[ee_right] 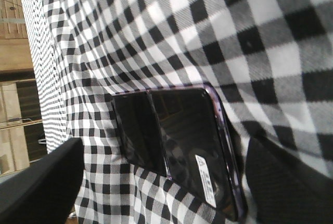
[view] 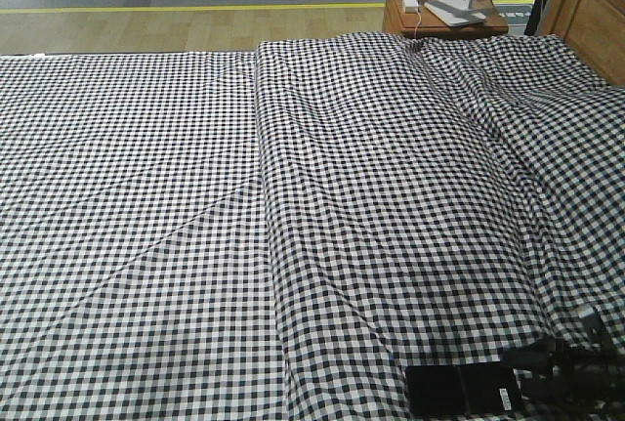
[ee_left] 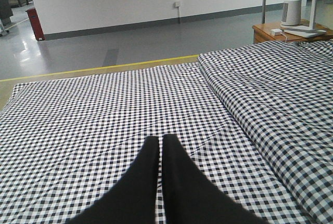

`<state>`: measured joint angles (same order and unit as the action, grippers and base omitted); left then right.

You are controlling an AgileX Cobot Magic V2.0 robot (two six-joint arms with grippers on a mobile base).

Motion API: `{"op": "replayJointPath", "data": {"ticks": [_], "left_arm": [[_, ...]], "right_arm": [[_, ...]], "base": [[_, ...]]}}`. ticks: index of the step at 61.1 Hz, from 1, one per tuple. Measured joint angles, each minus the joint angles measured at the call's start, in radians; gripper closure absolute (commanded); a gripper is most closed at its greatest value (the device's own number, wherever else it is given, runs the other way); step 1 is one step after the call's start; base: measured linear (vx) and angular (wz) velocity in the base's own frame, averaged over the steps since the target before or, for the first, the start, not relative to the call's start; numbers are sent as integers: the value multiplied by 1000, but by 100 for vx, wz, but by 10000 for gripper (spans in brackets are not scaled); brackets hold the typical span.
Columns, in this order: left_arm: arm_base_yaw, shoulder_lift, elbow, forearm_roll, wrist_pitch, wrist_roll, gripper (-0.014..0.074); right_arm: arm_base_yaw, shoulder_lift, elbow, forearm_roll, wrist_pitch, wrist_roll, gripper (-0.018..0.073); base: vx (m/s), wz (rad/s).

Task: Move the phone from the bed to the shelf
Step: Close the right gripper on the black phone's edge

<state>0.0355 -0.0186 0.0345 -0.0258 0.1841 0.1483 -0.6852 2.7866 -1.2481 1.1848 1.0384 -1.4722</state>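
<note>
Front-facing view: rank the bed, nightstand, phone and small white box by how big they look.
Bed, largest by far.
Nightstand and phone look alike; the nightstand is farther, so unranked.
Small white box, smallest.

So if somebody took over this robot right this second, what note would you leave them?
Left gripper: shut, empty, hovering over the bed.
Right gripper: open, one finger on each side of the phone, not gripping it yet.
Phone: lying flat on the bed, at the near edge on the robot's right.
Shelf: not in view.
Done: the right gripper is lined up on the phone.
Left: close on the phone, lift it, carry it to the shelf, set it down.
</note>
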Motion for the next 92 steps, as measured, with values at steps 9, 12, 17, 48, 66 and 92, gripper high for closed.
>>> {"op": "replayJointPath", "data": {"ticks": [9, 12, 17, 48, 66, 92], "left_arm": [[0, 0, 0, 0, 0, 0, 595], [0, 0, 0, 0, 0, 0, 595], [0, 0, 0, 0, 0, 0, 595], [0, 0, 0, 0, 0, 0, 595], [0, 0, 0, 0, 0, 0, 595], [0, 0, 0, 0, 0, 0, 595]], "right_arm": [[0, 36, 0, 7, 2, 0, -34], [0, 46, 0, 9, 5, 0, -34], [0, 58, -4, 11, 15, 0, -34], [127, 84, -59, 8, 35, 12, -34], [204, 84, -71, -4, 35, 16, 69], [204, 84, -73, -45, 50, 14, 574]], "base": [[0, 0], [0, 0], [0, 0], [0, 0], [0, 0], [0, 0]]}}
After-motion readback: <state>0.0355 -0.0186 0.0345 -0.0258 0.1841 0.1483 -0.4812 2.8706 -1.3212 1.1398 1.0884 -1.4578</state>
